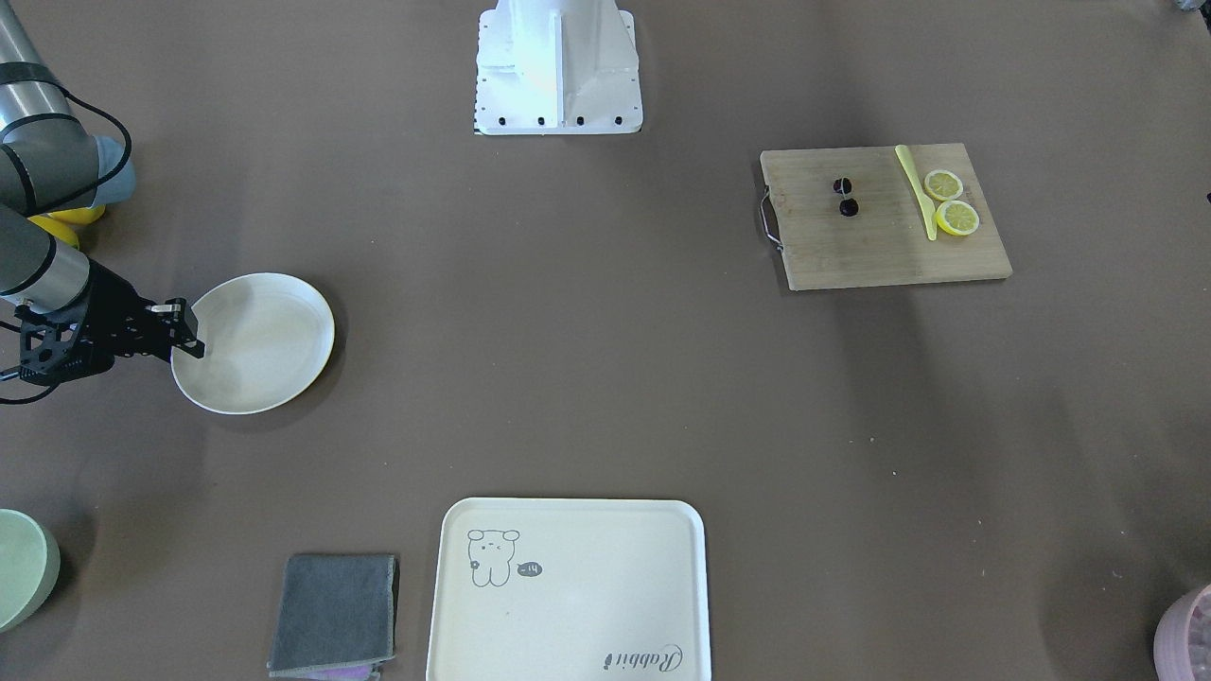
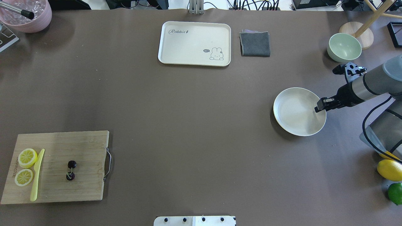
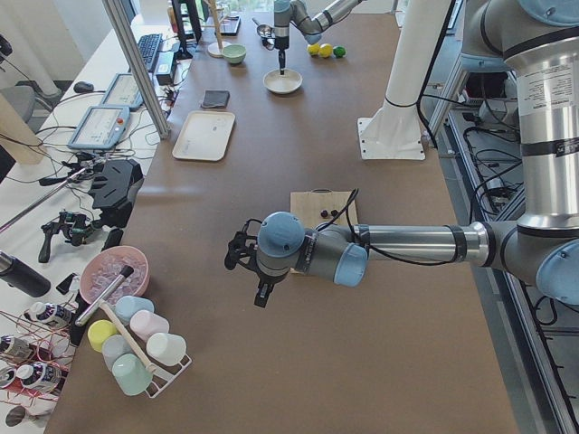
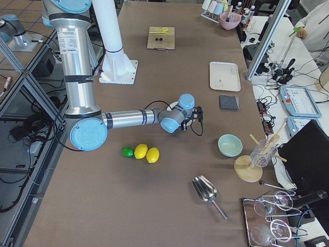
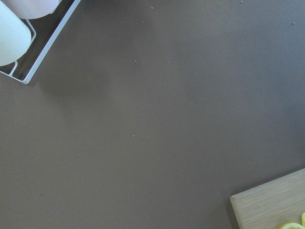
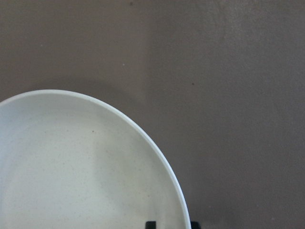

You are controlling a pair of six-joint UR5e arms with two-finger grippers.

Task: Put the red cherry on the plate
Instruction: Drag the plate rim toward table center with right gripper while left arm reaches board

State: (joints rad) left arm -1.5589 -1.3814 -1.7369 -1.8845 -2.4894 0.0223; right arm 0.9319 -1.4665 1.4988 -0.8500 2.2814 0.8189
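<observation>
The red cherry (image 2: 70, 176), a pair of tiny dark cherries (image 1: 849, 207) on a thin stem, lies on a wooden cutting board (image 2: 81, 147) at the robot's left. The round cream plate (image 2: 295, 113) sits far away on the robot's right side. My right gripper (image 2: 321, 105) is at the plate's (image 1: 265, 340) outer rim, half open and closing, with one fingertip on each side of the rim (image 6: 183, 200). My left gripper (image 3: 261, 291) hangs over bare table beyond the board's (image 3: 324, 210) outer end. Whether it is open or shut, I cannot tell.
Two lemon slices (image 2: 26, 157) and a yellow knife (image 2: 37, 175) share the board. A cream tray (image 2: 194, 44), grey cloth (image 2: 255, 44) and green bowl (image 2: 344, 47) line the far edge. A pink bowl (image 2: 26, 14) is at the far left. Lemons (image 2: 389, 169) and a lime (image 2: 395, 193) lie near the right arm.
</observation>
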